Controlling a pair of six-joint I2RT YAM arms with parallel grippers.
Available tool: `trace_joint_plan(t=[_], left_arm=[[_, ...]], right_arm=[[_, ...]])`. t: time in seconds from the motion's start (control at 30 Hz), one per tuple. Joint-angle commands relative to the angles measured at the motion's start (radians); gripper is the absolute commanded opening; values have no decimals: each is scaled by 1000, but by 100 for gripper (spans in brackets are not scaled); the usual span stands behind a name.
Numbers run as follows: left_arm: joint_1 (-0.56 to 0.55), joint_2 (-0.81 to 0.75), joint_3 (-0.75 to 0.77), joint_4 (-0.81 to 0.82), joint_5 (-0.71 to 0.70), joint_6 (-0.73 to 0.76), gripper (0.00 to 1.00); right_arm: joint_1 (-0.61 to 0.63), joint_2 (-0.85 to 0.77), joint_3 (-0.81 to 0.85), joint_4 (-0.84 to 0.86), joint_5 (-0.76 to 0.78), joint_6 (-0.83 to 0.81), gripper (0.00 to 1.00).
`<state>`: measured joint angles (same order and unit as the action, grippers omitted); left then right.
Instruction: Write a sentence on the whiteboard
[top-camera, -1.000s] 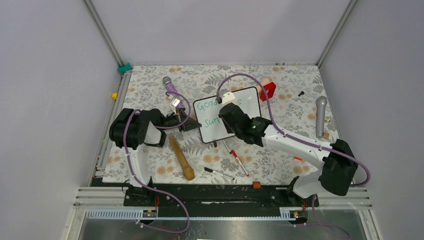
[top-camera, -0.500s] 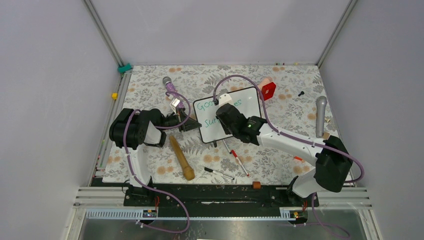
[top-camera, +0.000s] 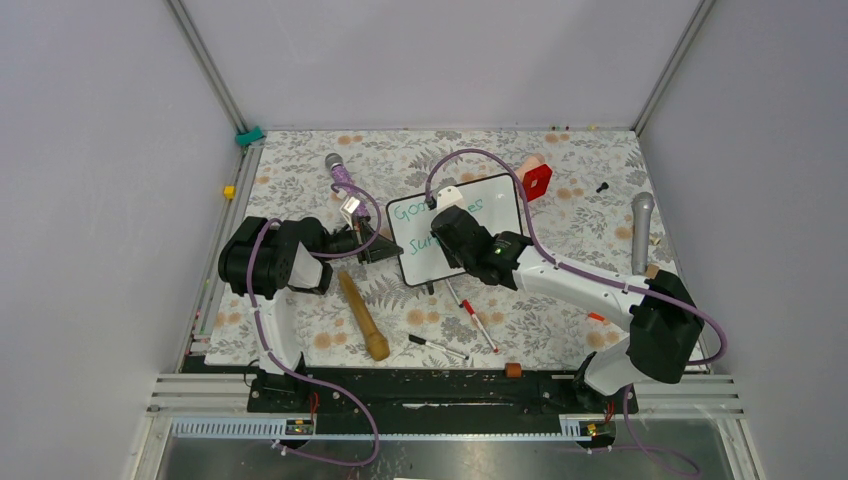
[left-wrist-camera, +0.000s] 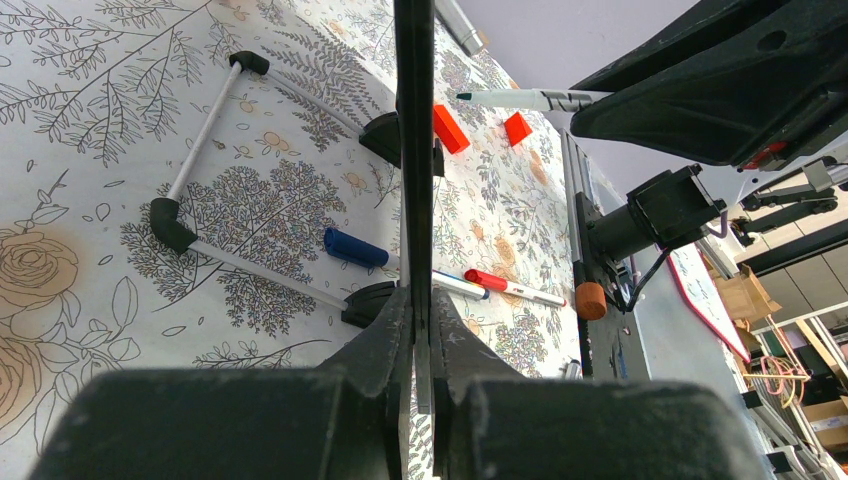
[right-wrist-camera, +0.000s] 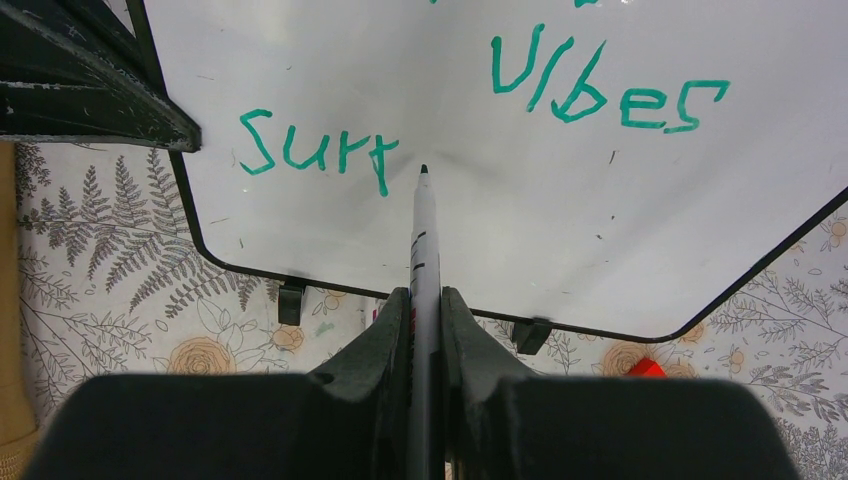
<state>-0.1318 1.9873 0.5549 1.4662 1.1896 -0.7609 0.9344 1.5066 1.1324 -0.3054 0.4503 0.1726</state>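
The whiteboard (top-camera: 497, 205) sits angled near the middle of the desk (top-camera: 300, 190), and the sentence (right-wrist-camera: 318, 150) on it is unfinished: I read "vibes" above and "Surf" below, in green. The right end effector (right-wrist-camera: 425, 300) is pressed together on a marker (right-wrist-camera: 424, 235) whose tip sits just right of the last letter, though I cannot tell whether it touches the board. The left end effector (left-wrist-camera: 415, 325) pinches the board's thin frame edge. Risk, in my judgement: pen pressure against that narrow one-edge hold could pivot or slide the board and drag a stroke through the lettering, and the marker could twist in its grip.
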Motion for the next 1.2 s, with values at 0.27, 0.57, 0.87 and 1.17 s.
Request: trace_joint_plan(t=[0.27, 0.57, 0.87, 1.17], left_arm=[[-5, 25, 11, 11, 7, 41, 3], [-5, 25, 11, 11, 7, 41, 3], [-5, 25, 11, 11, 7, 41, 3], [-5, 26, 12, 12, 7, 41, 3]], right_arm=[[-8, -10, 31, 19, -9, 0, 0], [-8, 5, 46, 10, -9, -2, 0], [-8, 26, 63, 1, 20, -3, 0], [-8, 49, 79, -16, 56, -3, 0]])
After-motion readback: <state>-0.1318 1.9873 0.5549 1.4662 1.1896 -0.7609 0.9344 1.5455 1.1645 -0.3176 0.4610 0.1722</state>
